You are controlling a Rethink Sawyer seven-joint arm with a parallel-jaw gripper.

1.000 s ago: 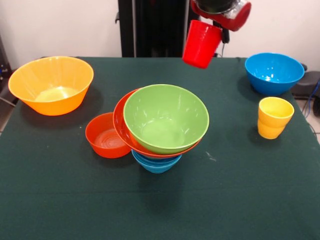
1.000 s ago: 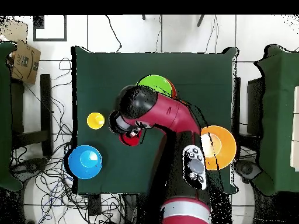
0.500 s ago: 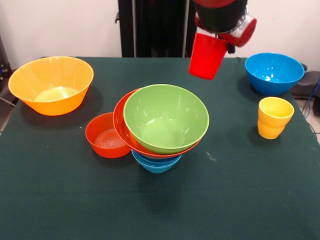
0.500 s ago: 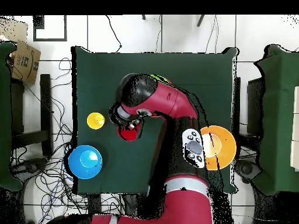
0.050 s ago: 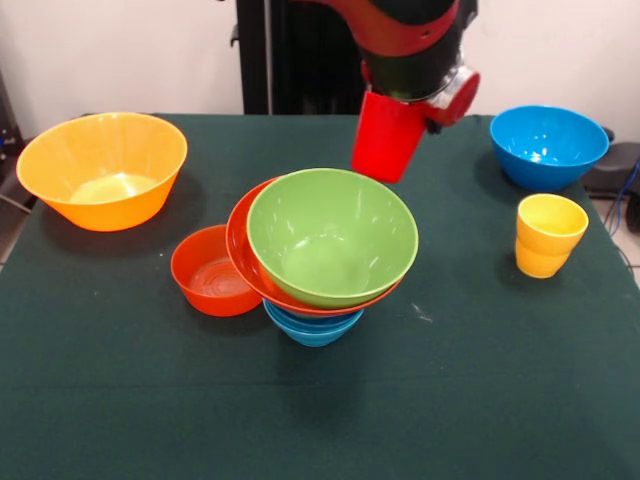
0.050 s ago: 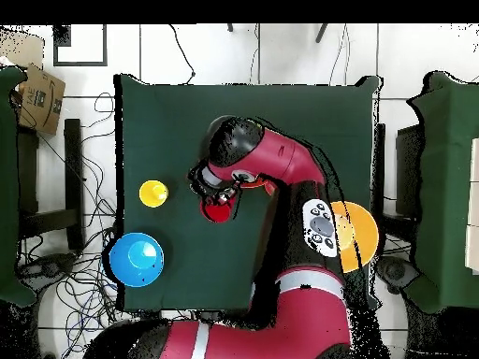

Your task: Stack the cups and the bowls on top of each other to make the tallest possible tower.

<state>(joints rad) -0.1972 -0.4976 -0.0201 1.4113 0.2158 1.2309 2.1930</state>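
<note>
A plain red cup (image 5: 388,138) hangs tilted in the air, just behind the far rim of the tower. My gripper (image 5: 405,100) is shut on its top, and the arm's black and red wrist covers the fingers. The tower is a green bowl (image 5: 332,237) nested in a red-orange bowl (image 5: 240,245) on a small blue bowl (image 5: 312,325). The yellow cup (image 5: 548,235) stands alone at the right. From overhead, the red cup (image 6: 217,210) shows under my gripper (image 6: 217,197), and the arm hides the tower.
A small red-orange bowl (image 5: 212,272) sits against the tower's left side. A large orange-yellow bowl (image 5: 103,168) stands at the far left and a blue bowl (image 5: 548,146) at the far right, behind the yellow cup. Overhead, the arm partly covers the orange-yellow bowl (image 6: 362,238).
In the front view, the arm has carried the red cup lower and leftward, from above the table's far edge to just behind the green bowl's rim. The other objects have not moved.
</note>
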